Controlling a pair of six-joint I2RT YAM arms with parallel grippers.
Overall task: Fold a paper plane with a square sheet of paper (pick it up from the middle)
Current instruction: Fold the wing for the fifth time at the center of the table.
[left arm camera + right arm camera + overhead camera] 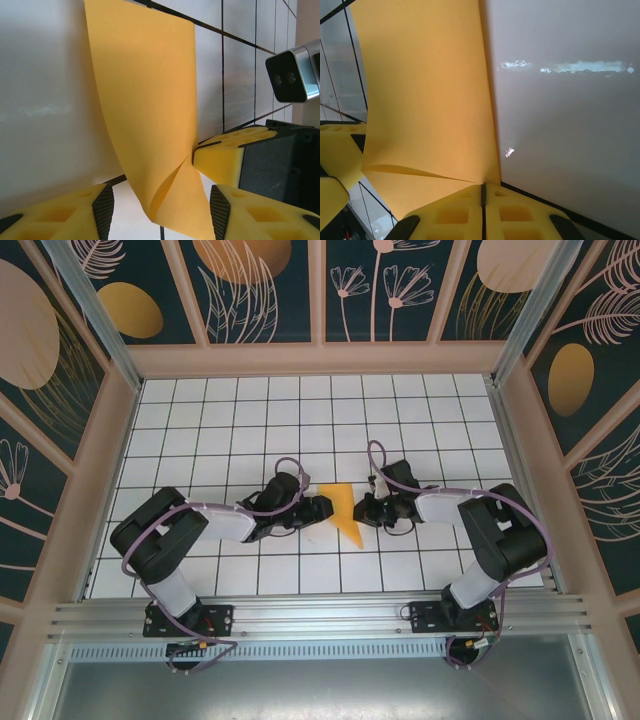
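- Position: the square sheet of paper (pixel 345 518) sits near the middle of the gridded table (pixel 300 410), apparently lifted and curved. My left gripper (pixel 320 508) is at its 9 o'clock and my right gripper (pixel 362 508) at its 3 o'clock.
- Right gripper: my jaws are pressed flat together, pinching one edge of the sheet. A slanting crease runs out from the pinch.
- Left gripper: my jaws stand apart. The pads (pixel 102 210) flank the sheet's lower corner, at 6 o'clock in the left wrist view, without clamping it.
- Done, as I judge it: the sheet is picked up and partly folded. From above it tapers to a tip at 5 o'clock.
- Left to do, as I judge it: no narrow dart and no centre crease can be seen, so most folds remain.
- Writing: none is legible on the paper, grippers or table. The walls (pixel 260 280) carry only leaf and flower patterns.
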